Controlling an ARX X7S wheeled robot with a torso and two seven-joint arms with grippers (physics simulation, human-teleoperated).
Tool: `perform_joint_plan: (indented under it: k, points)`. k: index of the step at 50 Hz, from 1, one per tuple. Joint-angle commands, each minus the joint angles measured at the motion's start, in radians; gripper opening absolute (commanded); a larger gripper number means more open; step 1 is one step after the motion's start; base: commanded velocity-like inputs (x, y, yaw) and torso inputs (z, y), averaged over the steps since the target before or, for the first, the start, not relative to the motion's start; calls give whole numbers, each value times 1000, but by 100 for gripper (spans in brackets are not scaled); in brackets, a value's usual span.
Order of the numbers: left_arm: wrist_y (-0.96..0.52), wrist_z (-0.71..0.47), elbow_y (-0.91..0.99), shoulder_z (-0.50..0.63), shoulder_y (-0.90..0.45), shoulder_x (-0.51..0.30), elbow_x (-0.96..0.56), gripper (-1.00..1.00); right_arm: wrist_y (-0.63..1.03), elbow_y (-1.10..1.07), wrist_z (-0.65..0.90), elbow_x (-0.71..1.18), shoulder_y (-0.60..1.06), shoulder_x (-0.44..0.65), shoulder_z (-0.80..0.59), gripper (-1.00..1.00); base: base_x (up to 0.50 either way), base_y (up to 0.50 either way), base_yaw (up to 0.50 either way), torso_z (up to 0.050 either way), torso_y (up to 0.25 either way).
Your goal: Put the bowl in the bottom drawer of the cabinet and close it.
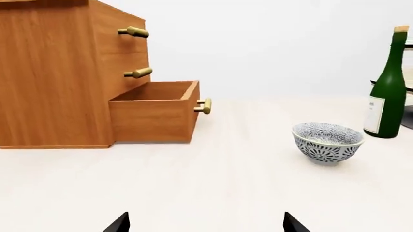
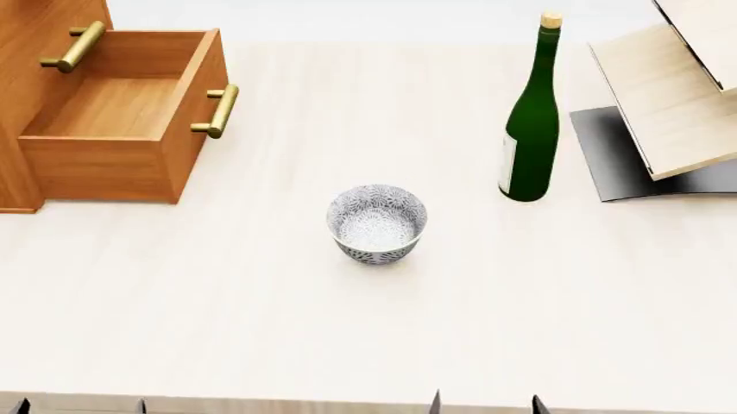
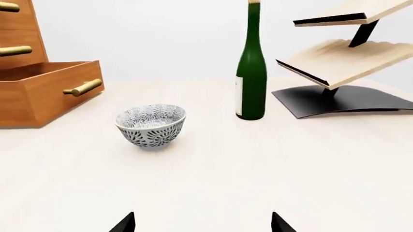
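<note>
Bowl [image 2: 377, 223]: round, deep, floral-patterned

Patterned bowl [image 2: 377, 223] upright, bottom drawer [image 2: 121, 129] open

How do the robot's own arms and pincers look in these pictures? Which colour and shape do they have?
Very little shows. Each wrist view has two black, pointed fingertips rising from the picture's edge: left pincer, right pincer. In the head view, small dark tips show near the table's near edge. No arm links, cables or markings are visible.
</note>
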Motion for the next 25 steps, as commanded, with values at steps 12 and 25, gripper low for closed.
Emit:
perform_joint_plan:
  k: [12,25]
  points:
    - [235,-17,175,-25,355,-46,-43,100,456,-427,77,110,93,71,21,100,0,0,0,0,0]
    - [342,-15,-20,-18,320,-51,-64,100,781,-734,139,216,234,97,58,100,0,0,0,0,0]
